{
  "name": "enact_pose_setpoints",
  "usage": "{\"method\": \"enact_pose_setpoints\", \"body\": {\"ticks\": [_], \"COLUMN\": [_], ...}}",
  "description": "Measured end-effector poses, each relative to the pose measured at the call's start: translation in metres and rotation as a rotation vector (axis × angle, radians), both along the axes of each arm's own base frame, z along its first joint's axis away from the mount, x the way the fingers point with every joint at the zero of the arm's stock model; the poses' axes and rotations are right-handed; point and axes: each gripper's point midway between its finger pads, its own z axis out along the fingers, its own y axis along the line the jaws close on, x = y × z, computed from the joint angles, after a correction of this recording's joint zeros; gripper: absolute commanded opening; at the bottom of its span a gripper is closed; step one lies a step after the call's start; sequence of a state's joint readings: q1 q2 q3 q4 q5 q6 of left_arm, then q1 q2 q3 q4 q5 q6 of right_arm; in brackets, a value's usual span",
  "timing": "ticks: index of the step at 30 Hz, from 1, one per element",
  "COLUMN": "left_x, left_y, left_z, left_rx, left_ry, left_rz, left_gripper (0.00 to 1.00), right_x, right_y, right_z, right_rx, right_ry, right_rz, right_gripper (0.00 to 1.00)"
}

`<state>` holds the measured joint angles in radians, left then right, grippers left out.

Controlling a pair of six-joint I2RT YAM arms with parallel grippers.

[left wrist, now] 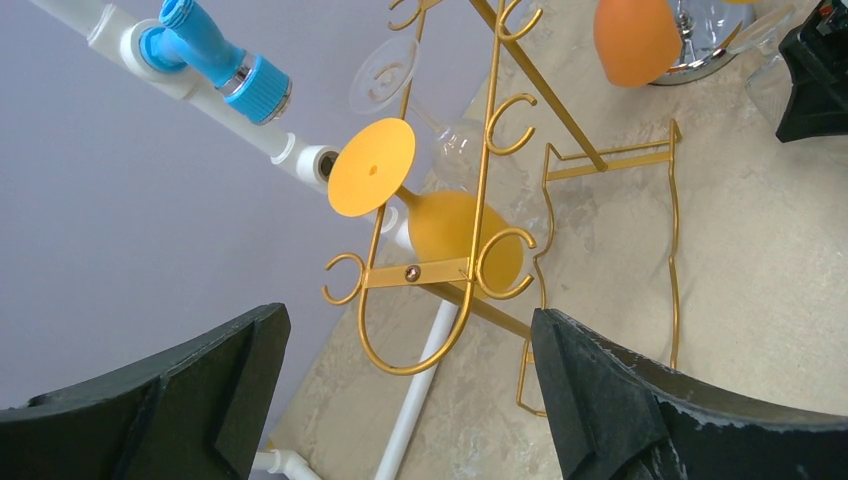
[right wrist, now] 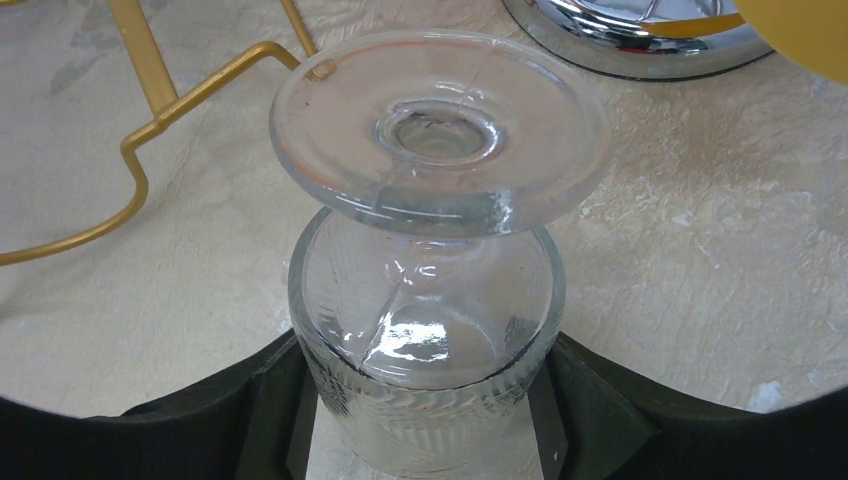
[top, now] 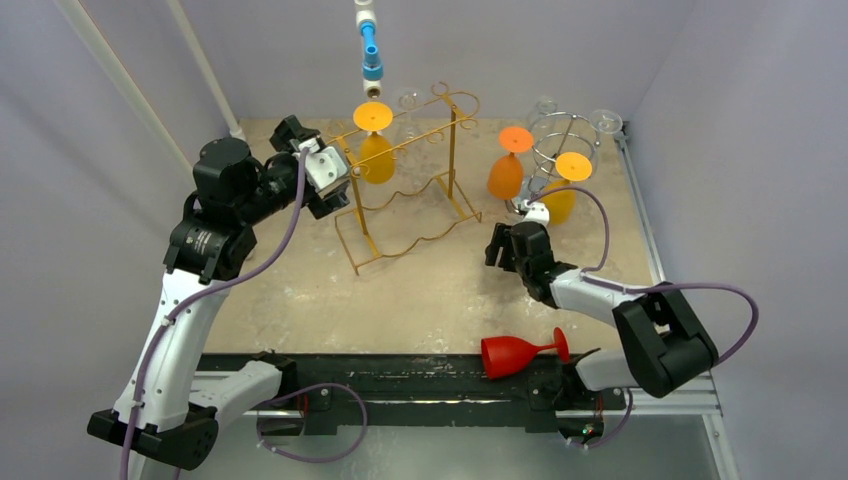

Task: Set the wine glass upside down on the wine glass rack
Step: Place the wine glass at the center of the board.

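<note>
On the table (top: 420, 300), the gold wire rack (top: 410, 190) stands in the middle and a chrome rack (top: 570, 130) at the far right. A yellow wine glass (top: 375, 150) already hangs foot-up on the gold rack, and a red wine glass (top: 515, 352) lies on its side at the near edge. The one I am working is the clear wine glass (right wrist: 425, 330), in front of the chrome rack and held in my right gripper (top: 515, 243), foot pointing up. It looks like thick cut glass, so I judge it rigid, fairly heavy for its size, slick and breakable. The ribbed bowl is the safest place to hold it, leaving the stem and foot free to slide into a rack slot. The right fingers (right wrist: 640, 420) stand partly apart, pressed against either side of that bowl. My left gripper (left wrist: 410, 390) faces the gold rack beside the yellow glass, its fingers (left wrist: 180, 400) spread wide, holding and touching nothing.
</note>
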<state>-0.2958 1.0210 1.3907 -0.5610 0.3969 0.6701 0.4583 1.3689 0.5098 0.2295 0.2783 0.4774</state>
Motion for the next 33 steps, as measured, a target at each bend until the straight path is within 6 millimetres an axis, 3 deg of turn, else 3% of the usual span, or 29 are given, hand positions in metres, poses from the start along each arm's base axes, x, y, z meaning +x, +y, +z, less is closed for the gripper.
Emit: {"method": "enact_pose_setpoints", "body": {"ticks": [2, 4, 5, 14, 19, 23, 27, 29, 33], "left_x": [0.0, 0.0, 0.0, 0.0, -0.001, -0.001, -0.002, -0.002, -0.004], "left_y": [0.0, 0.0, 0.0, 0.0, 0.0, -0.001, -0.001, -0.001, -0.001], "left_z": [0.001, 0.001, 0.001, 0.005, 0.008, 0.01, 0.01, 0.011, 0.013], "left_rx": [0.0, -0.001, -0.001, -0.002, -0.005, -0.007, -0.008, -0.008, -0.01], "left_ry": [-0.003, -0.006, -0.006, -0.016, -0.023, -0.03, -0.03, -0.033, -0.038], "left_rz": [0.0, 0.0, -0.001, -0.001, -0.004, -0.008, -0.012, -0.013, -0.013], "left_gripper": [1.0, 1.0, 1.0, 1.0, 1.0, 1.0, 1.0, 1.0, 1.0], "right_x": [0.001, 0.003, 0.004, -0.008, -0.014, -0.019, -0.021, -0.02, -0.013], "right_y": [0.002, 0.003, 0.004, 0.016, 0.025, 0.021, 0.019, 0.019, 0.017], "right_z": [0.0, 0.0, 0.0, -0.013, -0.012, -0.007, 0.038, 0.075, 0.169], "right_rx": [0.012, 0.022, 0.027, -0.046, -0.071, -0.065, 0.001, 0.051, 0.169], "right_ry": [-0.002, -0.002, -0.001, 0.044, 0.027, 0.035, -0.045, -0.111, -0.261], "right_rz": [-0.007, -0.013, -0.018, -0.019, -0.019, -0.039, -0.05, -0.051, -0.063], "right_gripper": [0.65, 0.96, 0.99, 0.99, 0.99, 0.99, 0.99, 0.99, 0.99]}}
